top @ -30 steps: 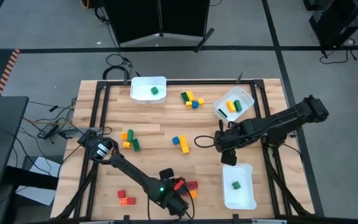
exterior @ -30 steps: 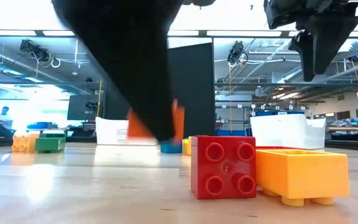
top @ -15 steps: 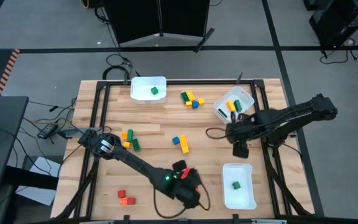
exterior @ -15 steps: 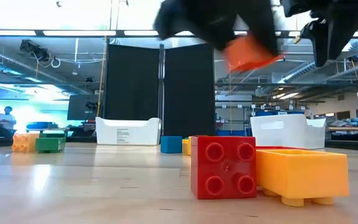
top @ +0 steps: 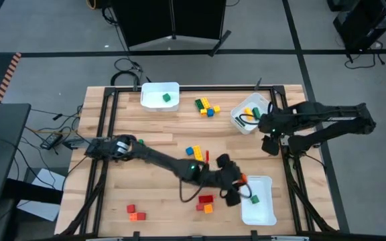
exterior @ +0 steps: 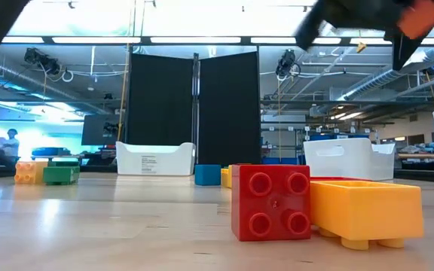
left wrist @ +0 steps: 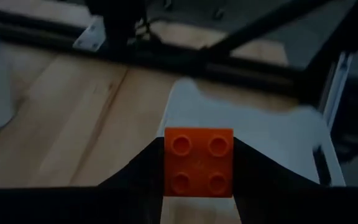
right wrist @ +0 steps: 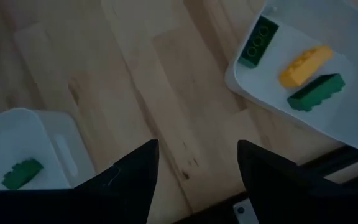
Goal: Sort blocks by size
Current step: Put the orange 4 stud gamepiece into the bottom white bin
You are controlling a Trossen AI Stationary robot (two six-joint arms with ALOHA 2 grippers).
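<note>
While left gripper (top: 238,189) hangs at table's (top: 159,144) 4 o'clock, jaws pinch orange block (left wrist: 198,161) beside near-right bin (top: 259,215). Right gripper (right wrist: 196,163) at 2 o'clock, by far-right bin (top: 236,119), jaws parted, empty. Loose blocks: red-orange trio (top: 205,203) at 6 o'clock, more at 8, 10, 12.

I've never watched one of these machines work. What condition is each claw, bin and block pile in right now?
left gripper: shut on orange block, at the near-right bin's edge
right gripper: open, empty
near-right bin: holds one green block
far-right bin: holds green and yellow bricks
far-left bin: holds one green block
red block: resting on table
</note>
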